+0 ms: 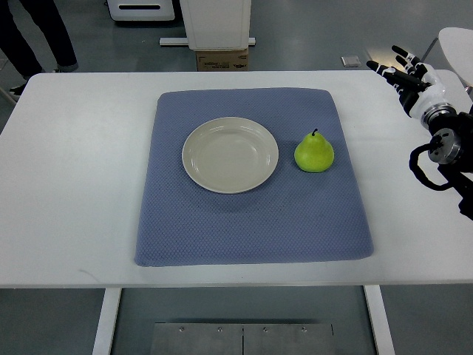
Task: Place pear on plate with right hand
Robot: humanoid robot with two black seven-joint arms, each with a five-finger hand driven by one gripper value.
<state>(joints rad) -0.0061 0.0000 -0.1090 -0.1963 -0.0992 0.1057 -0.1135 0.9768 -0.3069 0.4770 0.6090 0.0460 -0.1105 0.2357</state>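
A green pear (pixel 314 152) stands upright on a blue mat (pixel 251 214), just right of an empty cream plate (pixel 230 154) at the mat's middle. My right hand (pixel 403 72) is over the table's far right edge, well right of and beyond the pear, fingers spread and holding nothing. Its arm (pixel 443 148) comes in from the right edge. The left arm is not in view.
The white table (pixel 74 185) carries the mat. Beyond its far edge stand a cardboard box (pixel 222 59) under a white unit and a person's legs (pixel 37 37) at the top left. A small grey object (pixel 350 61) lies on the floor.
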